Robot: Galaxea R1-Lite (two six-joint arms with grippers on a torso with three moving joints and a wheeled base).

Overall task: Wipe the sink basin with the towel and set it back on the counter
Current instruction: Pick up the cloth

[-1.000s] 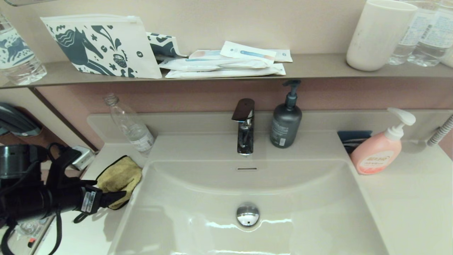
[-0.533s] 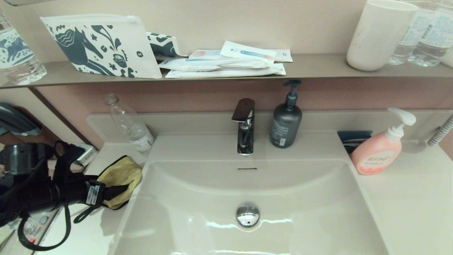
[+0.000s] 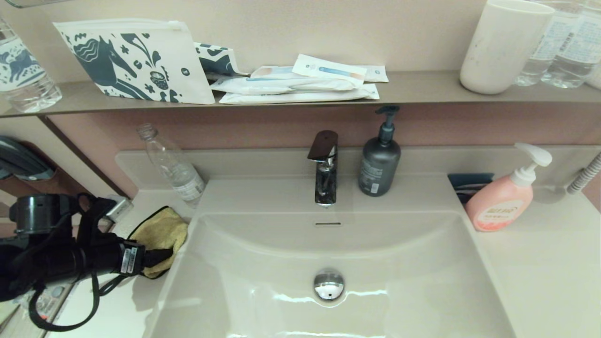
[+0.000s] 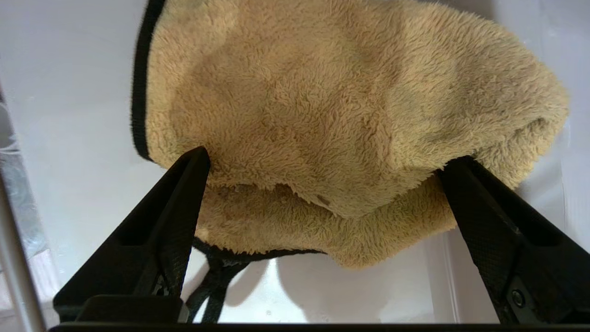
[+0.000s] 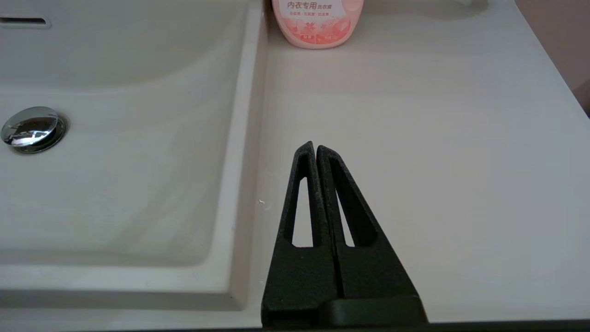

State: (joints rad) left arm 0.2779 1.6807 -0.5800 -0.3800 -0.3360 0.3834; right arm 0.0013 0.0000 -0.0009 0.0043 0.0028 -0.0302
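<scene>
Towel: on the tabletop just left of the basin, straight ahead of our left gripper; its fingers are spread wide, one tip at each side of the bunched cloth, gripping nothing yet. Right gripper: fingers pressed together, empty, over the tabletop right of the basin, well apart from the towel; we judge the left arm nearer.

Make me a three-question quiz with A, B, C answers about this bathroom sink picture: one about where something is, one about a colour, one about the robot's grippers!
1. Where is the fluffy mustard-yellow towel?
A. in the basin
B. on the cream-white counter, left of the cream-white sink basin
C. on the shelf

2. What colour is the pump bottle right of the basin?
A. pink
B. green
C. blue

3. How is the left gripper?
A. shut
B. out of sight
C. open around the towel

Answers: B, it lies beside the basin rim; A, its body is pink; C, its fingers straddle the cloth.
</scene>
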